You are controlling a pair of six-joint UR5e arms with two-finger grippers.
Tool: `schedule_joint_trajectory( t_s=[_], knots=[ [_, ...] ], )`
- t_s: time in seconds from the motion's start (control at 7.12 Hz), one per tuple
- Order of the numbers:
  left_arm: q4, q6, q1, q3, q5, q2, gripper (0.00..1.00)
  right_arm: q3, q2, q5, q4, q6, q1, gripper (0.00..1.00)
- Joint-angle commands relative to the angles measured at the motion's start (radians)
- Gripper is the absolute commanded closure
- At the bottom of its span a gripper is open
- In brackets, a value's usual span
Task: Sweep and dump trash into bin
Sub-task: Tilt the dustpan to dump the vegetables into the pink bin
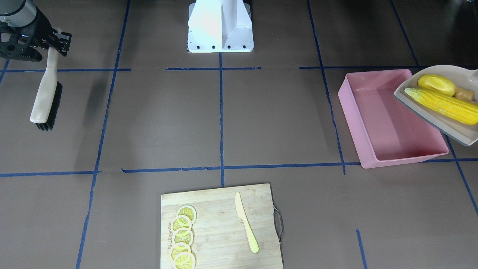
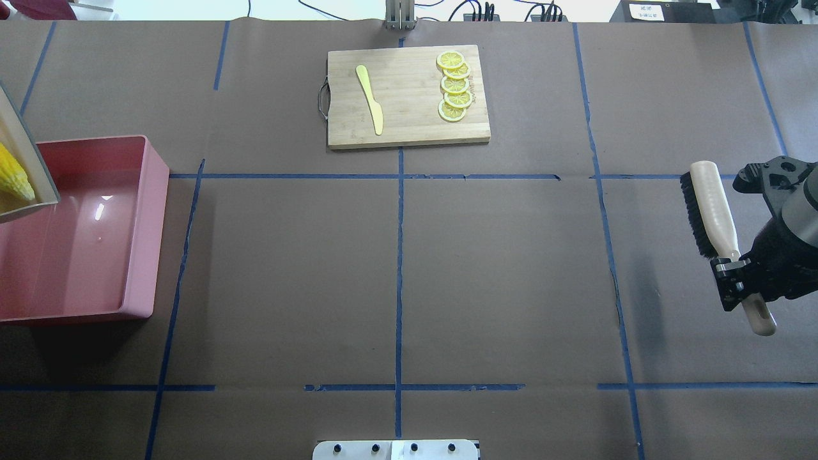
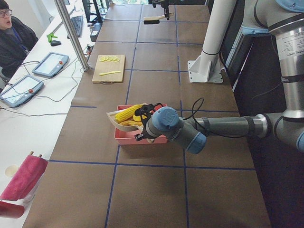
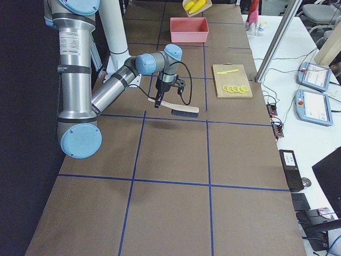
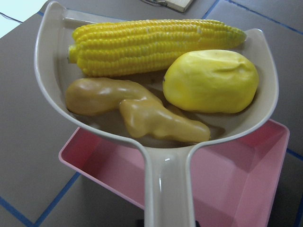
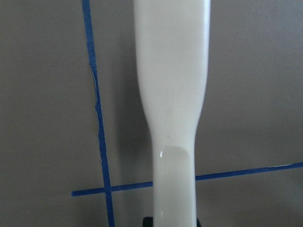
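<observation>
The beige dustpan (image 1: 448,129) hangs tilted in the air over one end of the pink bin (image 1: 384,123), which looks bare inside. In the pan lie the yellow corn cob (image 5: 156,45), the potato-like lump (image 5: 210,80) and the tan ginger root (image 5: 142,111). In the left wrist view the pan's handle (image 5: 168,189) runs down into my left gripper, which is shut on it; the fingers are mostly cut off. My right gripper (image 2: 735,271) is shut on the handle of a black-bristled brush (image 2: 709,211), held above the table at the far right side.
A wooden cutting board (image 1: 220,228) with lemon slices (image 1: 183,235) and a pale yellow knife (image 1: 246,224) lies at the table's far edge. The white robot base (image 1: 220,26) stands at the near middle. Blue tape lines cross the brown table.
</observation>
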Motion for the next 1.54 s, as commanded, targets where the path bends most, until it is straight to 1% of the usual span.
schedule_joint_trajectory(
  t_s=[0.0,0.14,0.42,0.7,0.84,0.98,1.12,1.26,1.4],
  knots=[
    [0.000,0.048,0.038,-0.061,0.097,0.065,1.00,-0.015,-0.011,0.022,0.000,-0.003,-0.001,0.98],
    [0.001,0.048,0.074,-0.091,0.158,0.086,1.00,-0.012,-0.011,0.022,0.000,-0.003,0.001,0.98],
    [0.006,0.069,0.103,-0.095,0.252,0.093,1.00,-0.015,-0.014,0.024,0.000,-0.003,0.001,0.98],
    [0.014,0.074,0.124,-0.115,0.309,0.093,1.00,-0.009,-0.014,0.025,0.000,-0.002,0.001,0.98],
    [0.100,0.082,0.134,-0.182,0.326,0.096,1.00,-0.009,-0.014,0.025,0.000,-0.002,0.001,0.98],
    [0.335,0.168,0.143,-0.329,0.444,0.097,1.00,-0.007,-0.014,0.027,0.000,-0.002,0.001,0.98],
    [0.586,0.263,0.137,-0.476,0.587,0.097,1.00,-0.010,-0.012,0.027,0.000,-0.002,0.001,0.98],
    [0.694,0.275,0.137,-0.543,0.640,0.090,1.00,-0.012,-0.012,0.027,0.000,-0.002,0.001,0.98],
    [0.704,0.275,0.137,-0.548,0.643,0.088,1.00,-0.013,-0.011,0.027,0.000,-0.002,0.001,0.98]
  ],
)
